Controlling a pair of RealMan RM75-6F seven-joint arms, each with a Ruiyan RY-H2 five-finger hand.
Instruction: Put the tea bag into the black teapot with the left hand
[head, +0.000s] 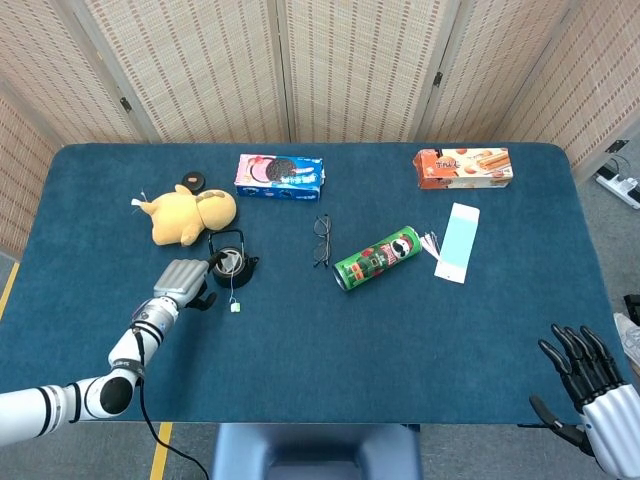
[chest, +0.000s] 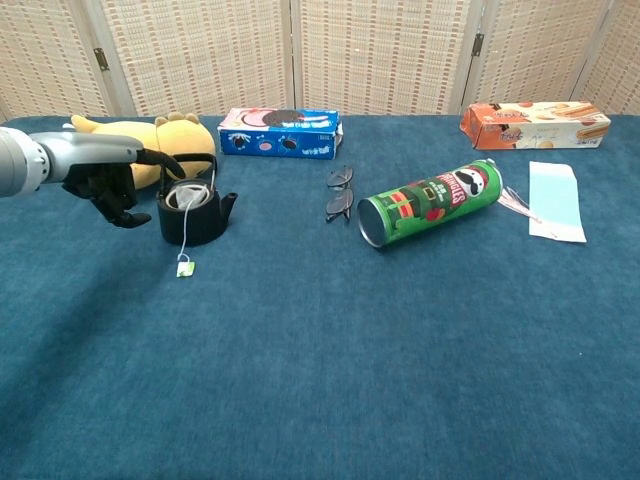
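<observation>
The black teapot (head: 244, 269) (chest: 197, 226) stands upright in front of a yellow plush toy. A white tea bag (head: 229, 262) (chest: 183, 198) lies in its open top. The string hangs over the rim, and the small tag (head: 235, 307) (chest: 185, 268) rests on the cloth in front. My left hand (head: 183, 281) (chest: 108, 182) hovers just left of the teapot with one finger stretched to the handle and the others hanging down; it holds nothing. My right hand (head: 590, 385) is at the near right table edge with its fingers spread, seen only in the head view.
A yellow plush toy (head: 187, 214) sits behind the teapot, a blue cookie box (head: 280, 175) further back. Glasses (head: 320, 240), a green chip can (head: 378, 258) on its side, a pale blue card (head: 458, 243) and an orange box (head: 463, 167) lie to the right.
</observation>
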